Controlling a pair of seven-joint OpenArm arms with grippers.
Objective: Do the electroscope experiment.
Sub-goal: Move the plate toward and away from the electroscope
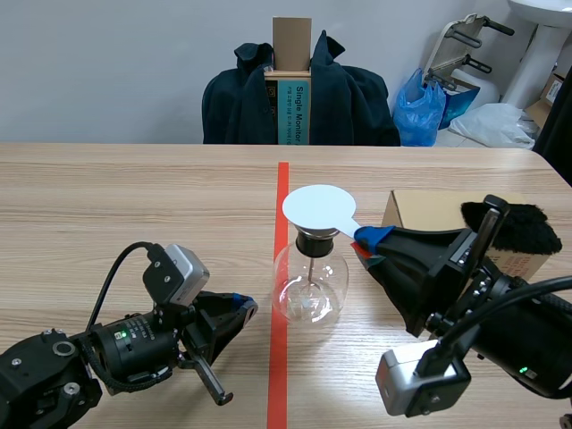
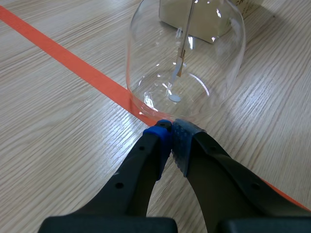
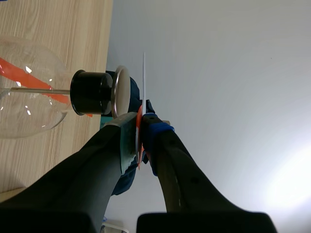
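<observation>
The right gripper pinches the handle of a white disc, held just over the electroscope standing on the tape line. The left gripper, closed and empty, lies beside the electroscope's base. The disc is best kept level, close above the metal cap, without jolting the glass.

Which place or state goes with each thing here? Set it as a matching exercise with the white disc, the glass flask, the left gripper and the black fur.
Things:
1. white disc
2. glass flask
3. left gripper
4. black fur

Places or states:
a. shut on nothing, tips close to the flask's base
b. lies on the cardboard box
c. held by the right gripper above the flask's stopper
d. stands upright on the table by the tape line

Pairs: 1-c, 2-d, 3-a, 4-b
</observation>
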